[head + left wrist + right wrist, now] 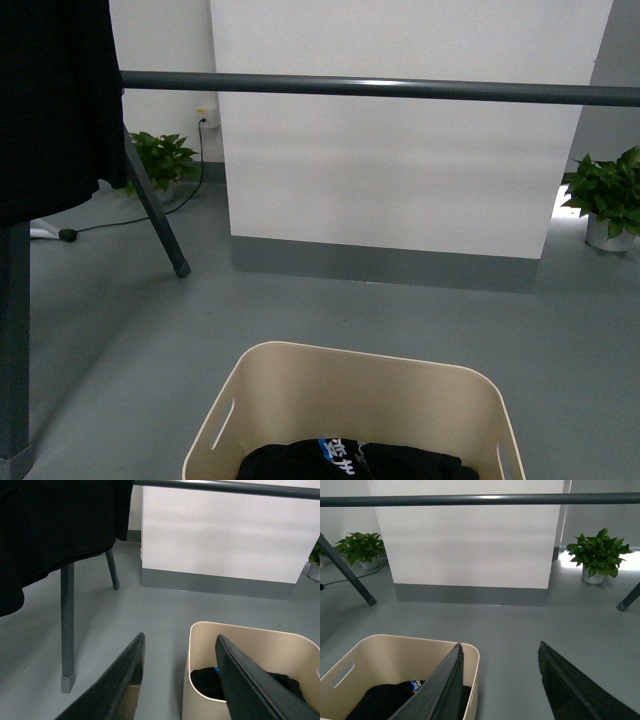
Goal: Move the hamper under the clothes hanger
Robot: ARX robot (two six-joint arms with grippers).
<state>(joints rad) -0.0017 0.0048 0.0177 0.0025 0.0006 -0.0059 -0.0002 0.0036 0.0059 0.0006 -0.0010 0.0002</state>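
Two pincers, left (177, 680) and right (500, 680), hang with jaws apart and hold nothing; each straddles a side wall of the hamper (300, 385), though contact cannot be judged. It stands on the grey floor (400, 310), near the clothes hanger (380, 88), whose bar crosses above and beyond it. Dark clothing (350, 462) lies inside; a black garment (55, 100) hangs at left.

Left gripper (180, 680): two flat, matte black, blade-like tapered fingers (117, 685). Right gripper (500, 680): the same flat black fingers (440, 685), edges thinly lit.
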